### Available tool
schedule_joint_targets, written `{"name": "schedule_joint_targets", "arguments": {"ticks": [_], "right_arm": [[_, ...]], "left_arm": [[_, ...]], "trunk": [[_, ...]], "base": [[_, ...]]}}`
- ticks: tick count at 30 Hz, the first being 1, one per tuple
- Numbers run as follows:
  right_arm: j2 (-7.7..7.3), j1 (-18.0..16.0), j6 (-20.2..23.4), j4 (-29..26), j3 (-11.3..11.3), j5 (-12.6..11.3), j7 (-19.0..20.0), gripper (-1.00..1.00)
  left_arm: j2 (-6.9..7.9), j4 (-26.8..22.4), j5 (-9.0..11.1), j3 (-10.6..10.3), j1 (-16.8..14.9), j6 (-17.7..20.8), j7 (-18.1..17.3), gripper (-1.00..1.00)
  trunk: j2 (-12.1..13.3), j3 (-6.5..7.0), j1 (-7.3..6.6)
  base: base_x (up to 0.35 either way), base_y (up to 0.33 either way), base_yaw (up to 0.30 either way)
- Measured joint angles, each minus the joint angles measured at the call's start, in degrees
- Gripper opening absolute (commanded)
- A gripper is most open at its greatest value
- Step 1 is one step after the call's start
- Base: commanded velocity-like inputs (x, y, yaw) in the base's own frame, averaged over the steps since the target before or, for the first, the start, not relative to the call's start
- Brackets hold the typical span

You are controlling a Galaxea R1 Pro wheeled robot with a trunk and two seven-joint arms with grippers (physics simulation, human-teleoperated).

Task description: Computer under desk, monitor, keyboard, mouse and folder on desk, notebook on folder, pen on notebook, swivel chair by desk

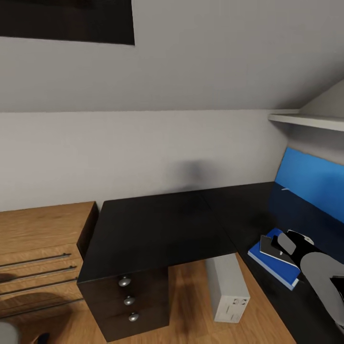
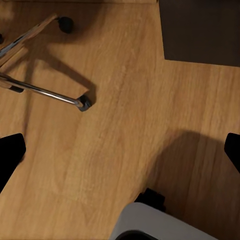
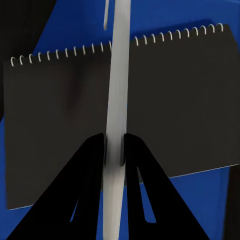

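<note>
Over the notebook [image 3: 175, 100] on the folder [image 3: 65, 20], my right gripper [image 3: 115, 150] pinches the pen [image 3: 119, 65] lengthwise for stacking; left gripper [image 2: 120, 150], fingers spread, idles above floor by swivel chair [image 2: 45, 92].

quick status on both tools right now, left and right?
Left tool: open, holding nothing, above the wood floor.
Right tool: closed on the pen, over the notebook on the folder.
</note>
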Motion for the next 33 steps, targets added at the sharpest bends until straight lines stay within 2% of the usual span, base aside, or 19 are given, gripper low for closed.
{"name": "schedule_joint_targets", "arguments": {"ticks": [17,18,33], "right_arm": [[0.0,0.0,-0.09,0.0,0.0,0.03,-0.01,-1.0],[0.0,0.0,-0.09,0.0,0.0,0.03,-0.01,1.0],[0.0,0.0,-0.18,-0.37,-0.01,-0.06,0.15,1.0]], "left_arm": [[0.0,0.0,0.0,0.0,0.0,0.01,0.0,1.0],[0.0,0.0,0.0,0.0,0.0,-0.01,0.0,1.0],[0.0,0.0,0.0,0.08,0.0,-0.07,0.03,1.0]], "trunk": [[-0.42,-0.19,0.23],[-0.42,-0.19,0.23],[-0.42,-0.18,0.23]], "base": [[0.0,0.0,0.0],[0.0,0.0,0.0],[0.0,0.0,0.0]]}}
